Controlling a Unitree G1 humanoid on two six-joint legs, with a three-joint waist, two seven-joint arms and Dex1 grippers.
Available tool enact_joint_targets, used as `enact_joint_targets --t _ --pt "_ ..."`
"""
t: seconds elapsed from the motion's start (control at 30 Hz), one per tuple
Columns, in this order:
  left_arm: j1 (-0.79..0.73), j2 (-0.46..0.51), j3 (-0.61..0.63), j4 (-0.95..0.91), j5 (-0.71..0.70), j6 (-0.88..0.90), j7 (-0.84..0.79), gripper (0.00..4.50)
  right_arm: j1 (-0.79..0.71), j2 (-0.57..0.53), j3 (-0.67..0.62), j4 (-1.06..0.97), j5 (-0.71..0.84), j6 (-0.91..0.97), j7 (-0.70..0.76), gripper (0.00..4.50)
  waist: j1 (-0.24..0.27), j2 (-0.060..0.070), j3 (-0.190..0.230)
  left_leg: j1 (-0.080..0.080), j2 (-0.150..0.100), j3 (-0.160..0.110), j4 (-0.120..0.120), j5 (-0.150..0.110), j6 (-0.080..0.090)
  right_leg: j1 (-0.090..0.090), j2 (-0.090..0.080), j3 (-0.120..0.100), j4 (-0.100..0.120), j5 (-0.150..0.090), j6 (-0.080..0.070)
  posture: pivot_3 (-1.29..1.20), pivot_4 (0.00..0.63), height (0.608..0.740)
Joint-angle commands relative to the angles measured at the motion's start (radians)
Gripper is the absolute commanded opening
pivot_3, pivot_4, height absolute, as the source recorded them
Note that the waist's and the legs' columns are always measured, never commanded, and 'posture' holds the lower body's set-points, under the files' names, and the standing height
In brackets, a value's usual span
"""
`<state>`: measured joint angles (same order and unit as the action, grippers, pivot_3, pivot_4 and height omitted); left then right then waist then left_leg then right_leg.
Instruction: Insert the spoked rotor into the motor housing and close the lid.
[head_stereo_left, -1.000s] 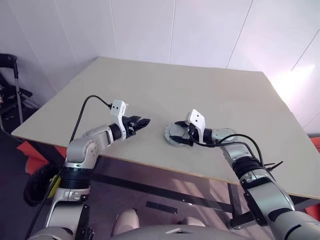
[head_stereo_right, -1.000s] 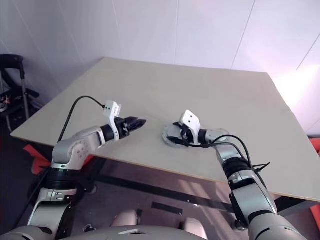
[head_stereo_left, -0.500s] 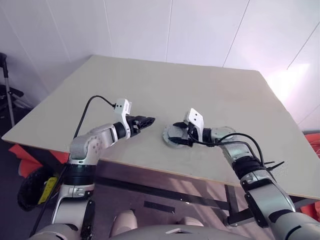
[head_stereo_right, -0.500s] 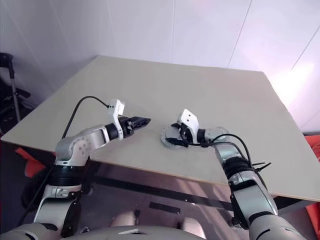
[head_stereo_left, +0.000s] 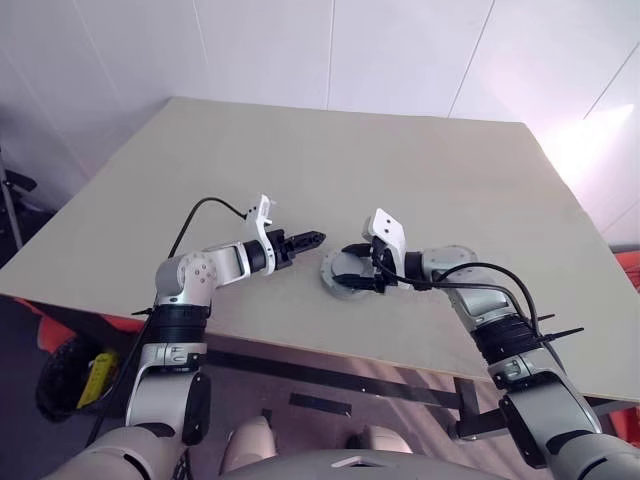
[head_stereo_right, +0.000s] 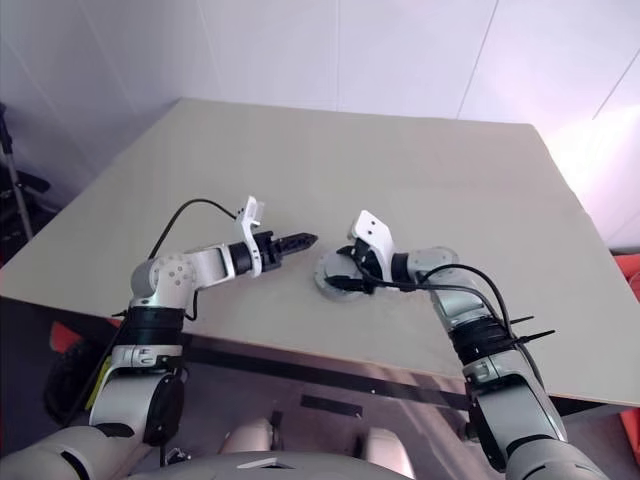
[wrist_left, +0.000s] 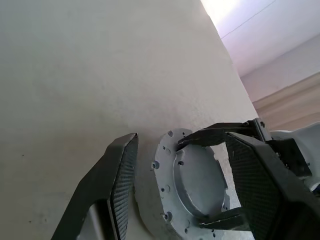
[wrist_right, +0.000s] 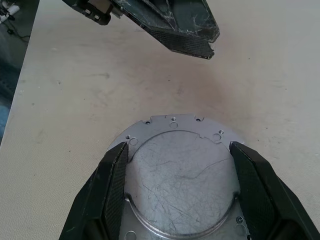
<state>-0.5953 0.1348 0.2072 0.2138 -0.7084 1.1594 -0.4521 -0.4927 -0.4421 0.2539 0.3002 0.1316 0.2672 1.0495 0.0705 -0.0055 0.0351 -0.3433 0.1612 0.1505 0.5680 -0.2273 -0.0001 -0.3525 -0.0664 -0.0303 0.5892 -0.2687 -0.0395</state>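
Note:
A round grey metal part (wrist_right: 180, 175) with a flange of small holes and a plain circular middle sits near the table's front edge (head_stereo_left: 338, 272). It may be the motor housing seen from its flat side; I cannot tell. My right gripper (wrist_right: 178, 149) reaches in from the right, its two fingers (wrist_right: 112, 185) pressed against opposite sides of the round middle. My left gripper (head_stereo_left: 310, 238) is open just left of the part and points at it, with nothing between its fingers (wrist_left: 122, 170). The spoked rotor and the lid are out of view.
The beige table (head_stereo_left: 400, 170) stretches far back and to both sides. Its front edge (head_stereo_left: 300, 345) runs close below the part. White walls stand behind, and a black cable (head_stereo_left: 205, 208) loops off my left wrist.
The camera has tilted. My left gripper has moved right, closer to the grey part, and has rolled about its own axis. My right gripper stays clamped on the part, turned a little.

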Motion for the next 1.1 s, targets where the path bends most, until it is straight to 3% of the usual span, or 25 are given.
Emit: enact_joint_targets --t 0.03,0.17,0.27,0.5,1.1 --pt "-0.061 -0.032 0.070 0.030 -0.075 0.065 0.023 2.96 0.046 -0.021 0.060 0.039 -0.062 0.071 -0.007 3.11 0.000 0.000 0.001 0.000 0.000 0.000 0.001 0.000 0.000 0.001 0.000 0.000 0.000 0.000 0.000 0.00 0.000 0.740" --pt "-0.127 -0.062 0.144 0.080 -0.120 0.083 0.058 2.96 0.046 -0.023 0.061 0.031 -0.062 0.076 -0.013 3.11 0.000 -0.001 0.003 0.000 0.000 0.000 0.003 0.000 0.000 0.001 0.000 0.000 0.001 0.000 -0.001 0.00 0.000 0.740" --pt "-0.149 -0.073 0.154 0.104 -0.125 0.081 0.063 2.35 0.049 -0.025 0.063 0.028 -0.063 0.074 -0.016 3.11 0.000 -0.001 0.003 0.000 0.000 0.000 0.003 0.000 0.000 0.001 -0.001 -0.001 0.000 0.001 -0.001 0.00 0.000 0.740" --pt "-0.145 -0.080 0.115 0.099 -0.120 0.137 0.053 0.02 0.060 -0.025 0.063 0.026 -0.065 0.067 -0.024 3.11 0.000 -0.001 0.003 -0.001 0.001 0.000 0.004 -0.001 0.002 0.003 -0.001 -0.001 0.001 0.001 -0.001 0.00 0.000 0.740" --pt "-0.161 -0.052 0.026 0.217 -0.054 0.254 0.043 0.02 0.057 -0.018 0.062 0.077 -0.073 0.021 -0.036 3.11 0.001 -0.001 0.003 0.000 0.000 0.000 0.008 -0.001 0.002 0.004 -0.003 -0.003 0.003 0.001 -0.002 0.00 0.000 0.740"
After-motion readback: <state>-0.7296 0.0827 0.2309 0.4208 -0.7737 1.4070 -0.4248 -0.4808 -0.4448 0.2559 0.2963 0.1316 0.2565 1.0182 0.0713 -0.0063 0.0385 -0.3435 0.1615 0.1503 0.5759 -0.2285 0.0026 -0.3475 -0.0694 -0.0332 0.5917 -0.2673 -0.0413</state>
